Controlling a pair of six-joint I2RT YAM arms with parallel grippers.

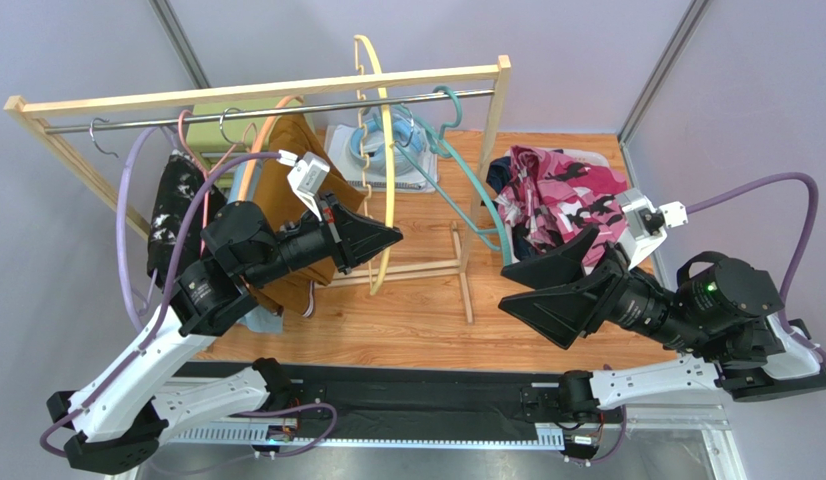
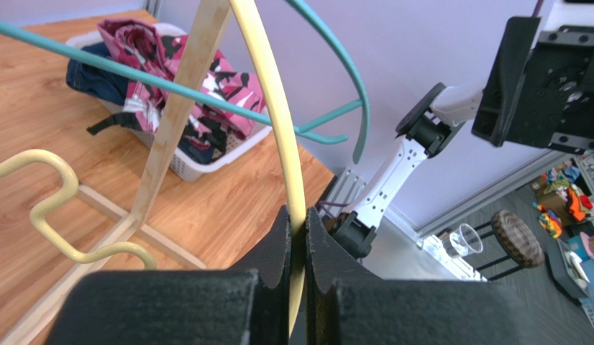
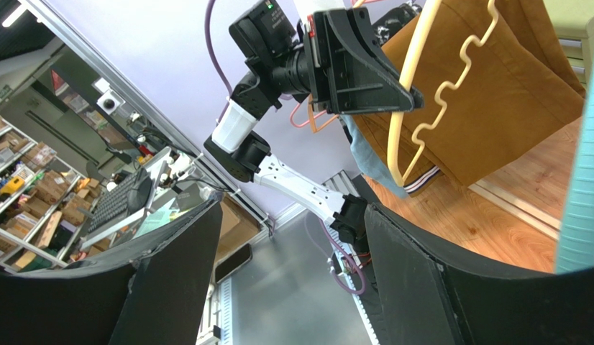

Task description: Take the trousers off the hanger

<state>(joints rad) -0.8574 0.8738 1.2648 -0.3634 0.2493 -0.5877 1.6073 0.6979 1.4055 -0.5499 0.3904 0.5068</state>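
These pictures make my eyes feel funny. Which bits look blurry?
Top external view: sharp, evenly lit. Left wrist view: the left tool looms huge and soft, pinching the yellow hanger. Right wrist view: the teal hanger is blurry at the edge.

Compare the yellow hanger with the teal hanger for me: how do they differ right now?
The yellow hanger is clamped in the shut left end effector. The teal hanger hangs from the rail, ungripped, near the open right end effector. The yellow hanger's lower bar is wavy, while the teal hanger's visible parts are smooth curves. Both are bare.
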